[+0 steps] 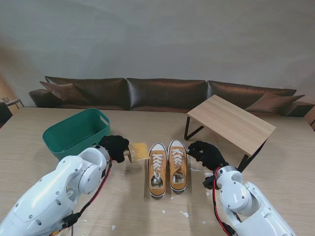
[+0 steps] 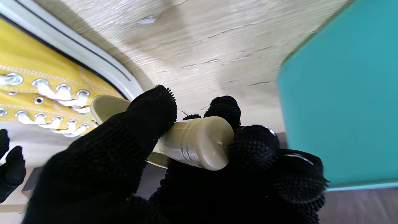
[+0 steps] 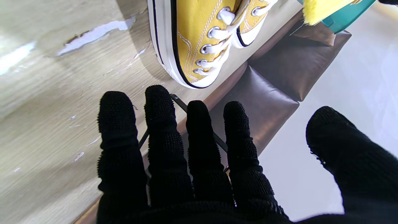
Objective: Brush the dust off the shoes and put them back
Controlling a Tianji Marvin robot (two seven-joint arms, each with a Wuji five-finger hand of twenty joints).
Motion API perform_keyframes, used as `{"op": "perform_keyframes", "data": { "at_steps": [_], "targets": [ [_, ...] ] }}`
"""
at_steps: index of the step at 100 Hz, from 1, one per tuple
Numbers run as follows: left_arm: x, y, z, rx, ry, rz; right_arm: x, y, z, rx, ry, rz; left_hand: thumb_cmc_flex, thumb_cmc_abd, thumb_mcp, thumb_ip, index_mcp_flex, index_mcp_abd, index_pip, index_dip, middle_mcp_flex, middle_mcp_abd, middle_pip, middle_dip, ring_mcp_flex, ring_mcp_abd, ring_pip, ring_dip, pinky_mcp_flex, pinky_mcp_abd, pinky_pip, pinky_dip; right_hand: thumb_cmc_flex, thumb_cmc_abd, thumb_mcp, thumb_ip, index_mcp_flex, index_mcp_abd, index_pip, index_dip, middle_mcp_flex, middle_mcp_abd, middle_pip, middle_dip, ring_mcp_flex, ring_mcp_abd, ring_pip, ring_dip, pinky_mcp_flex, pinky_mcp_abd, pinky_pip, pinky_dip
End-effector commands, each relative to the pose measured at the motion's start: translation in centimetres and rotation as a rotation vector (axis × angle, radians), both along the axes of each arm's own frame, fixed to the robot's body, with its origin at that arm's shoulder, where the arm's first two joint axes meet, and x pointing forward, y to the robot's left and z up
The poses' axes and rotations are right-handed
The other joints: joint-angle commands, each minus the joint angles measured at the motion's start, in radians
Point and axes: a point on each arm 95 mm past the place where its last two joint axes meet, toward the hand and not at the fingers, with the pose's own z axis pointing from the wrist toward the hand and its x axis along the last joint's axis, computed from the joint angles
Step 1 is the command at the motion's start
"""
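Brown sofa behind worktop. Yellow canvas sneakers (image 1: 167, 165) paired mid-worktop: I judge light, soft uppers, stiff rubber soles; take at heel or sole. Left hand (image 1: 114, 147) fingers (image 2: 149, 115) wrapped round brush (image 1: 136, 151) handle, bristles beside left sneaker. Right hand (image 1: 204, 153) fingers (image 3: 158, 124) extended, holding nothing, just beside right sneaker; contact unclear.

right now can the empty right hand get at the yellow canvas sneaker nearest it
Probably yes. The right hand is open, fingers spread, just beside the toe of the right-side yellow canvas sneaker. Only bare wooden table lies between them; the left hand holds the brush on the pair's other side.
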Motion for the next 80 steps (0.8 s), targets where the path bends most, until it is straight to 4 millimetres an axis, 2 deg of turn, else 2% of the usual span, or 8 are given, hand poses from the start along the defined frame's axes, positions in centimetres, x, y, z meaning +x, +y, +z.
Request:
{"op": "perform_keyframes", "data": {
  "at_steps": [1,18,41,70,80],
  "targets": [
    [-0.9,0.5,-0.5,0.014,0.024,0.016,-0.4,0.4,-0.1,0.004,0.012,0.016,0.113,0.004,0.148,0.066,0.032,-0.081,0.087,0.023,0.068,-0.011,0.012,-0.012,0.056,-0.071,0.052,-0.008,0.008,-0.058,0.002,-0.024,0.008,0.025,-0.016,0.019,0.003,0.007,-0.01,-0.011,0.002,0.02,0.007,-0.013,0.02,0.008,0.009,0.007,-0.283,0.024,0.004,-0.003],
    [-2.4,2.2,-1.4,0.055,0.024,0.08,-0.6,0.5,0.0,0.004,0.017,0.022,0.115,0.008,0.144,0.063,0.03,-0.08,0.084,0.023,0.068,-0.009,0.004,-0.016,0.054,-0.065,0.038,-0.011,0.002,-0.052,-0.005,-0.025,0.009,0.026,-0.017,0.019,0.003,0.006,-0.01,-0.011,0.002,0.02,0.007,-0.013,0.019,0.007,0.009,0.007,-0.282,0.024,0.005,-0.002],
    [-4.0,4.2,-3.9,0.088,0.029,0.202,-0.7,0.6,-0.1,0.006,0.02,0.026,0.12,0.011,0.139,0.061,0.032,-0.076,0.081,0.02,0.068,-0.004,-0.005,-0.021,0.054,-0.055,0.026,-0.013,-0.002,-0.043,-0.011,-0.025,0.009,0.027,-0.018,0.019,0.003,0.007,-0.011,-0.011,0.002,0.019,0.007,-0.013,0.02,0.008,0.01,0.007,-0.284,0.024,0.004,-0.003],
    [-4.5,5.8,-6.2,0.126,0.039,0.301,-0.7,0.7,-0.1,0.008,0.024,0.03,0.129,0.032,0.11,0.05,0.027,-0.076,0.067,0.014,0.058,0.005,-0.041,-0.038,0.053,-0.035,-0.003,-0.015,-0.028,-0.029,-0.004,-0.015,0.009,0.027,-0.018,0.019,0.003,0.007,-0.011,-0.011,0.002,0.02,0.007,-0.013,0.02,0.009,0.01,0.007,-0.283,0.024,0.004,-0.002],
    [-4.5,6.1,-6.6,0.179,0.048,0.307,-0.7,0.7,-0.2,0.011,0.028,0.029,0.129,0.049,0.083,0.045,0.018,-0.093,0.062,0.01,0.037,-0.005,-0.06,-0.037,0.051,-0.047,-0.028,-0.011,-0.045,-0.046,0.002,-0.008,0.01,0.027,-0.018,0.019,0.003,0.007,-0.011,-0.011,0.004,0.022,0.008,-0.013,0.021,0.01,0.011,0.008,-0.284,0.024,0.004,-0.002]
  ]
}}
